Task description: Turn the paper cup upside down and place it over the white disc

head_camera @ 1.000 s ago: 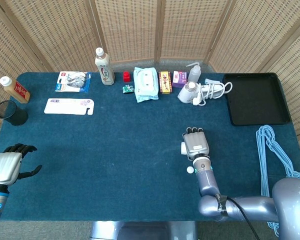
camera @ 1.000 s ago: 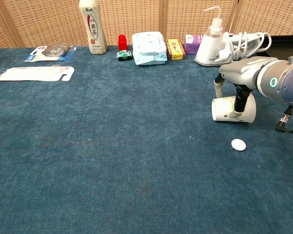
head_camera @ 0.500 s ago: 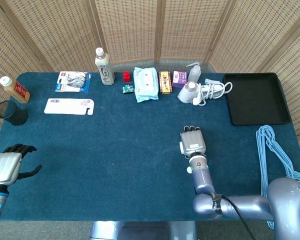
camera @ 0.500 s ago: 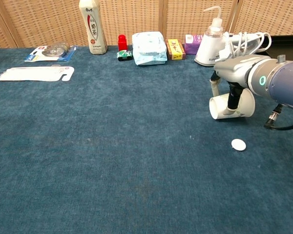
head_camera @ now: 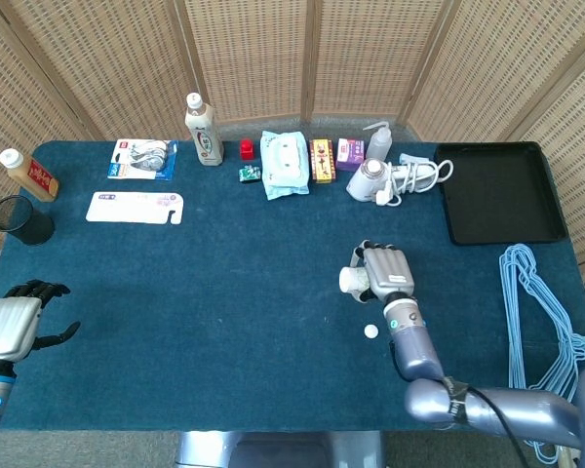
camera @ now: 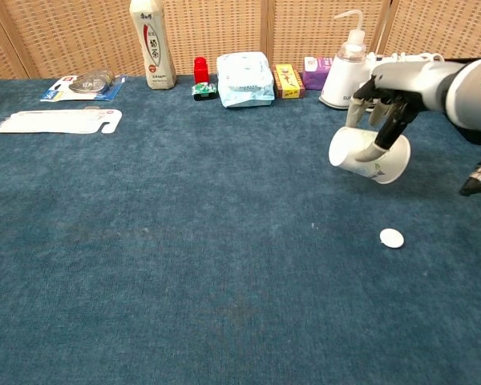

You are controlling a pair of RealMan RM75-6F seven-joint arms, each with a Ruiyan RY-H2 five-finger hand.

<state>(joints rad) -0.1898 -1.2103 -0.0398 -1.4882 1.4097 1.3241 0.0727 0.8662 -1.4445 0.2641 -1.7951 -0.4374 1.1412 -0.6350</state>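
Right robot hand (camera: 382, 103) gripping tilted paper cup (camera: 367, 156) above open cloth, white disc (camera: 391, 237) nearby.

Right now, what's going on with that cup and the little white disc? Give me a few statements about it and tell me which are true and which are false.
1. The right hand holds the paper cup off the table. True.
2. The cup already covers the white disc. False: the disc lies bare on the blue cloth, nearer the camera than the cup.
3. The cup is tilted on its side. True.
4. The left hand holds a bottle. False: it holds nothing, near the table's left edge.
5. The black tray holds the disc. False: the disc is on the cloth.
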